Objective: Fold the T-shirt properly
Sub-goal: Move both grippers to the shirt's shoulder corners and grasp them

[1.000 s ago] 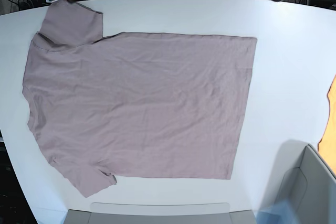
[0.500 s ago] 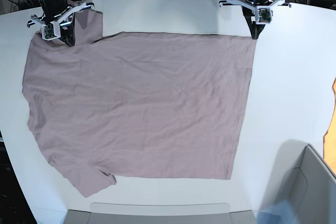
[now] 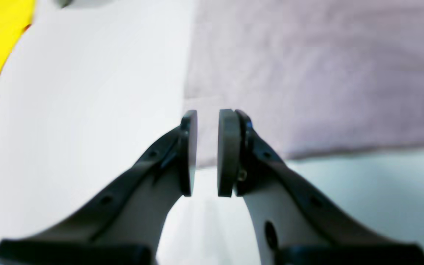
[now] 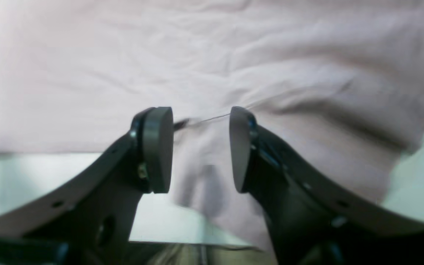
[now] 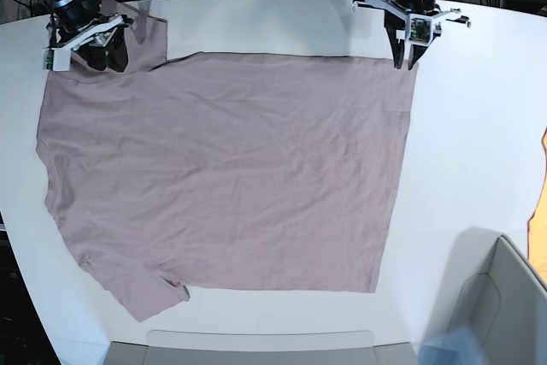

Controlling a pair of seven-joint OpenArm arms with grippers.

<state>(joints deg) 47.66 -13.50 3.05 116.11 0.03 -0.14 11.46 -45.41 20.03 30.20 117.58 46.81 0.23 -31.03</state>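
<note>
Two grippers hover over the far edge of the T-shirt [image 5: 222, 173], which lies flat across the table [image 5: 479, 126]. The left gripper [image 5: 407, 63], jaws parted and empty, sits at the hem corner near 1 o'clock; the right gripper [image 5: 101, 55], spread wide and holding nothing, straddles the sleeve near 10 o'clock. Both should probably pinch the cloth together, catching both layers, then lift evenly toward 6 o'clock.
</note>
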